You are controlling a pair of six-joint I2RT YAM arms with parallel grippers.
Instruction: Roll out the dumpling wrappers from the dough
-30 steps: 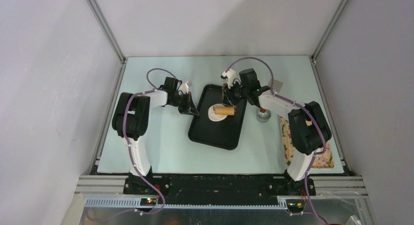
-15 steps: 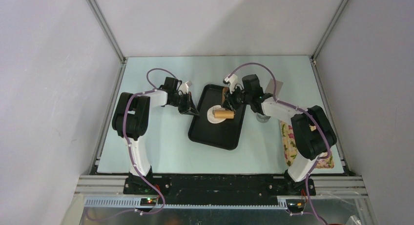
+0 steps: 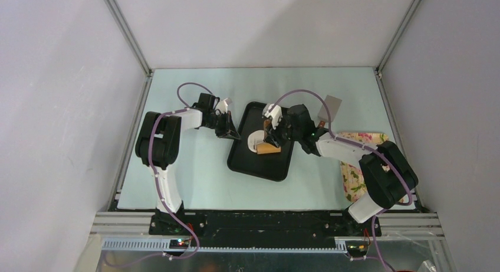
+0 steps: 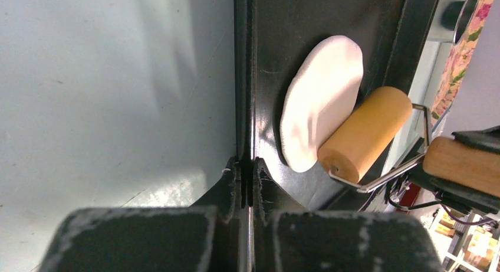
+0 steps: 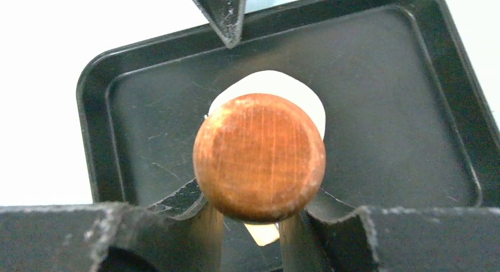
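Note:
The dough (image 3: 255, 140) is a flattened white oval on the black tray (image 3: 259, 166). It also shows in the left wrist view (image 4: 321, 101) and partly in the right wrist view (image 5: 268, 83). My right gripper (image 3: 278, 132) is shut on the wooden handle (image 5: 259, 157) of a small roller. The roller's drum (image 3: 270, 148) lies on the dough's near edge, as the left wrist view (image 4: 365, 133) shows. My left gripper (image 3: 231, 133) is shut on the tray's left rim (image 4: 247, 107), and its fingertip (image 5: 221, 12) shows at the rim.
A floral cloth (image 3: 354, 169) lies on the table at the right, partly under my right arm. A small grey square object (image 3: 329, 108) sits behind the right arm. Grey walls and aluminium frame rails close in the table.
My right gripper has drawn the roller toward the near side, across the dough to its near edge. The right arm has swung toward the near side and now covers the steel cup. The left arm has not moved.

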